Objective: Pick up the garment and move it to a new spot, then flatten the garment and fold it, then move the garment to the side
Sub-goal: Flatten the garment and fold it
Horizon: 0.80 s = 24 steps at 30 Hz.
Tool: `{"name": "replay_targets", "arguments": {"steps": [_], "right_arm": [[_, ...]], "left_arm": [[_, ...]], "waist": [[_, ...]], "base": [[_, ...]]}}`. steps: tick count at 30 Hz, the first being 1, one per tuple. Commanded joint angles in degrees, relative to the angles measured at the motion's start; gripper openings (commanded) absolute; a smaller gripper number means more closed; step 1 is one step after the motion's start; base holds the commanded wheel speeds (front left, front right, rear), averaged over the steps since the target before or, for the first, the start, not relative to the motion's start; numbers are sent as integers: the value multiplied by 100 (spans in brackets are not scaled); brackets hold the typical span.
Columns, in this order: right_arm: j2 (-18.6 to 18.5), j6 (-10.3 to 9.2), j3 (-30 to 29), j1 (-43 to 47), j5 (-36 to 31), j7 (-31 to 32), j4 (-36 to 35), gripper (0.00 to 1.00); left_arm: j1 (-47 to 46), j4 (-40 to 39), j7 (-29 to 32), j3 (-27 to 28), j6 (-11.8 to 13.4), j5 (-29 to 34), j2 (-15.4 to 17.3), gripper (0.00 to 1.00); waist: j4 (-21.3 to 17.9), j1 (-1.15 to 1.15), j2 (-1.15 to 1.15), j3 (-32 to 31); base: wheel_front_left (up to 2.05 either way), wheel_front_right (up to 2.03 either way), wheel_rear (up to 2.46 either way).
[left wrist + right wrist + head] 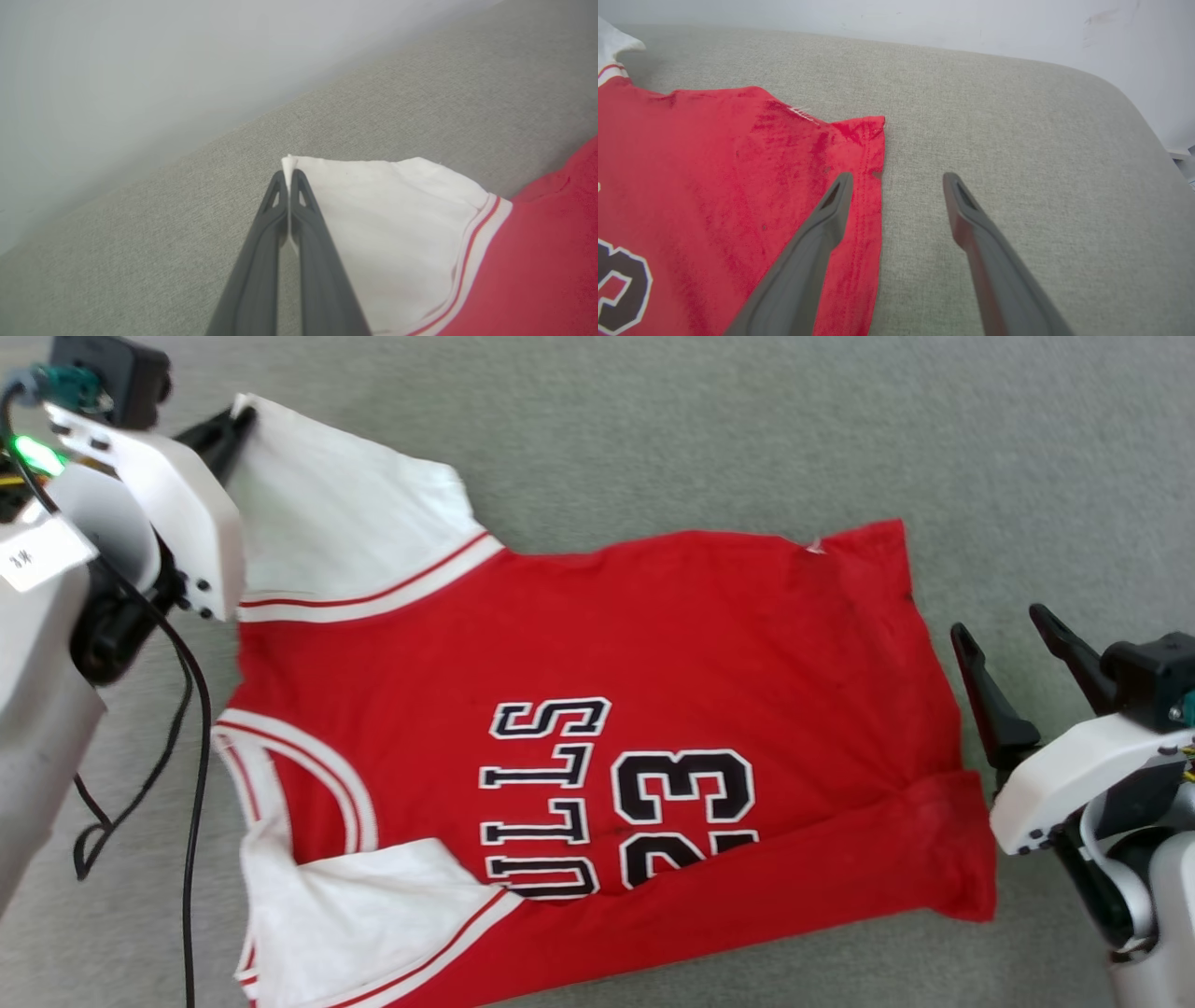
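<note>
The garment [597, 691], a red jersey with white sleeves, black "BULLS" lettering and 23, lies spread on the grey cushion, collar to the left, hem to the right, its near side folded over. My left gripper [241, 418] is shut on the tip of the far white sleeve [373, 224], pinching its corner between both fingers [261, 252]. My right gripper [1004, 625] stands open just beyond the garment's hem [871, 196], one finger [817, 242] over the red edge, the other [980, 233] over bare cushion.
The grey fabric cushion [747, 439] stretches around the garment, with a pale wall [924, 18] behind its far edge. Black cables [191, 756] hang from my left arm beside the collar.
</note>
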Motion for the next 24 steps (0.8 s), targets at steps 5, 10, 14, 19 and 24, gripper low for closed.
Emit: {"name": "replay_targets", "arguments": {"steps": [5,10,14,19,24], "right_arm": [[-540,-7,146,-283,206,846,158,100],[-975,-7,333,-696,529,1750,378,100],[-1195,-7,530,-1090,762,2246,605,100],[-1459,-7,792,-1586,950,2704,958,100],[-1659,-7,1110,-1975,950,2879,1328,100]], "left_arm": [[552,-780,-124,16,232,-117,96,0],[1091,-1782,-159,61,584,-223,265,0],[1406,-2487,-187,99,875,-239,374,0],[1611,-3146,-155,107,1126,-185,514,0],[1629,-3500,-108,57,1224,-102,540,0]], "waist": [[437,0,0,-327],[656,0,0,-315],[814,0,0,-215],[996,0,0,-79],[1149,0,0,45]], "base": [[0,0,0],[0,0,0],[0,0,0],[0,0,0],[0,0,0]]}}
